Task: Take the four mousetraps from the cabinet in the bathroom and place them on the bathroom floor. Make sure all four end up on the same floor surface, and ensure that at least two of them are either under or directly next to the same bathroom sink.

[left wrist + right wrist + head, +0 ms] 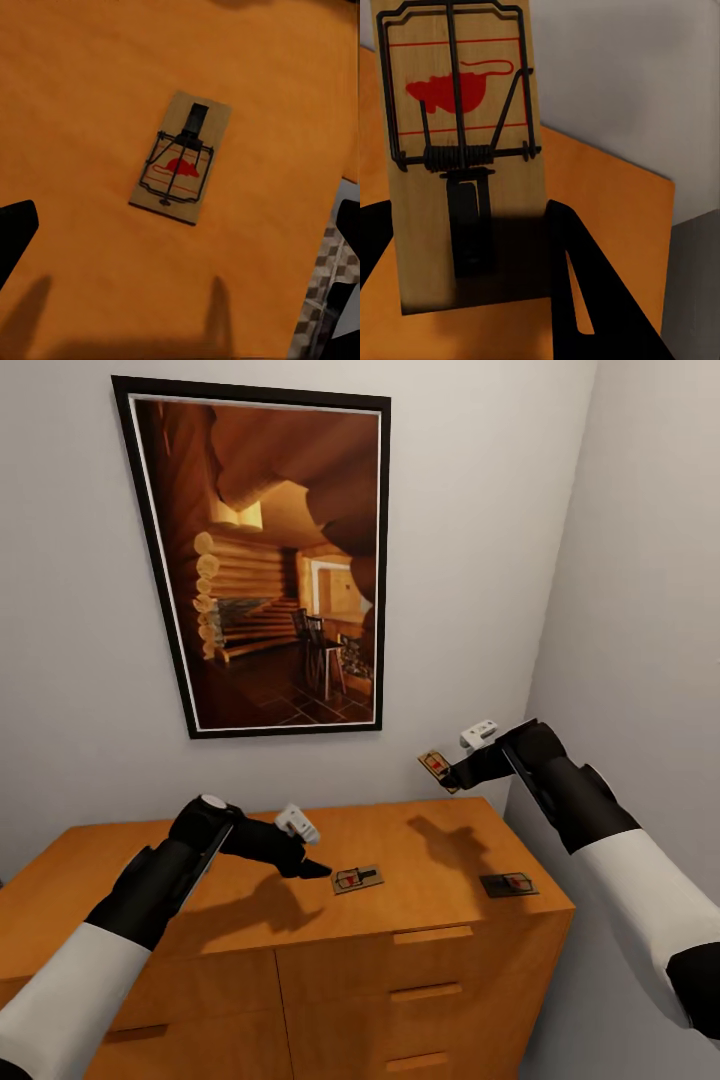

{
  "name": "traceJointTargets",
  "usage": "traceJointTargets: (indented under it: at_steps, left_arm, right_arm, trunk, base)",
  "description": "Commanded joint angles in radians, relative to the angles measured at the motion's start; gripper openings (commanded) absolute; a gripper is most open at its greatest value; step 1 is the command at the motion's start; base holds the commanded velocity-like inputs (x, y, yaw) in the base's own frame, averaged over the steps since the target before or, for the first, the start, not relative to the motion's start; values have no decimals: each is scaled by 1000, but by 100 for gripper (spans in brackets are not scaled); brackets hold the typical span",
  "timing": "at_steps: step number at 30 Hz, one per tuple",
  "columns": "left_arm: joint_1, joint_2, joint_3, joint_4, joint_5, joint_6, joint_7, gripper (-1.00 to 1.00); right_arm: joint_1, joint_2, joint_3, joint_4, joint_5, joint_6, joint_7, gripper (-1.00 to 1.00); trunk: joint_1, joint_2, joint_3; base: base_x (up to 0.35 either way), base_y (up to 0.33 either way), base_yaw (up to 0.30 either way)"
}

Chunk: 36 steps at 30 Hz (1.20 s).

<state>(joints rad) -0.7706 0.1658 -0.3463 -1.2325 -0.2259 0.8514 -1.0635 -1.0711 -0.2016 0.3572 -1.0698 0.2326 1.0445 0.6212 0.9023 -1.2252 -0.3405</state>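
Right hand [447,771]: mousetrap [435,765] lengthwise outward.

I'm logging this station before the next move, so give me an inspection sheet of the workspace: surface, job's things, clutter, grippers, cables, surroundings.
Surface: cabinet, orange-brown wooden top, drawers shut as far as the head view shows.
Job's things: middle mousetrap flat on the top; right mousetrap flat near the right edge; held mousetrap lifted above the top. A fourth is not seen.
Clutter: nothing seen.
Grippers: left gripper open, low over the top beside the middle mousetrap, not touching it; right gripper shut on the held mousetrap.
Cables: nothing seen.
Surroundings: framed picture on the wall behind; side wall close on the right; patterned floor past the cabinet edge.
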Motion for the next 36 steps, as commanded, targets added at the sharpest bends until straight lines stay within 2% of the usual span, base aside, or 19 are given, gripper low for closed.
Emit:
traceJointTargets:
  at_steps: [1,22,36]
  left_arm:
    - [-1,0,0,-3,-16,2,-16,100]
    - [-1,1,0,-12,-23,0,-26,100]
    - [-1,-1,2,-5,-25,-2,-23,100]
  right_arm:
    - [-1,-1,2,-1,8,3,5,-100]
    - [-1,5,3,1,9,3,2,-100]
    - [-1,6,3,1,10,3,2,-100]
  trunk:
    - [0,-1,-1]
    - [0,-1,-1]
    - [0,-1,-1]
  base:
    - [0,0,0]
    - [0,0,-2]
    - [0,0,-76]
